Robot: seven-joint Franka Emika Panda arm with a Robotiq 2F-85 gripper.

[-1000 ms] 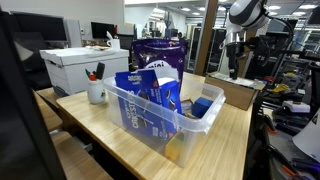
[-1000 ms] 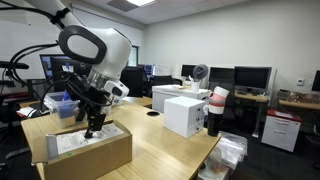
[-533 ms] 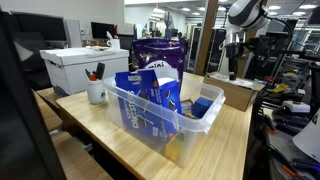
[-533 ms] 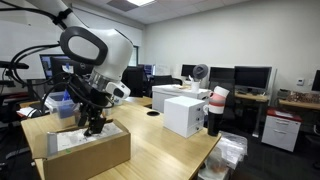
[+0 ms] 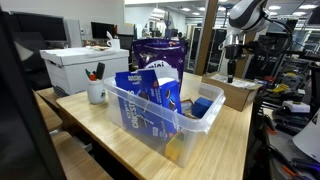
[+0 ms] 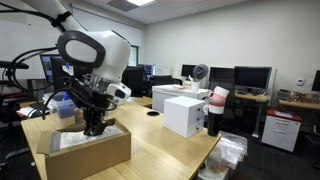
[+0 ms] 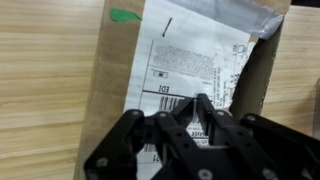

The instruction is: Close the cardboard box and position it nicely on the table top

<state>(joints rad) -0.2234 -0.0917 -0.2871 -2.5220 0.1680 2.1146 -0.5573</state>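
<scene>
The cardboard box (image 5: 232,92) is brown and low, and it lies at the far end of the table top (image 5: 110,138). In an exterior view the box (image 6: 90,152) fills the near left corner of the table top (image 6: 170,150), with my gripper (image 6: 93,127) pressed down onto its upper side. The wrist view looks straight down on the box (image 7: 125,70), whose flap carries a white shipping label (image 7: 195,55) and a green sticker. My gripper (image 7: 188,104) is shut, its fingertips meeting over the label with nothing seen between them. A dark gap shows beside the flap at the right.
A clear plastic bin (image 5: 160,112) of snack packs stands mid-table. A white lidded file box (image 5: 82,68) and a mug of pens (image 5: 96,93) are on the left. A purple bag (image 5: 158,52) is behind. The white box (image 6: 185,113) stands beside stacked cups (image 6: 216,110).
The jaws have gone from wide open to shut on top of the box. The arm has stayed over the same spot, and the box's near edge looks slightly shifted.
</scene>
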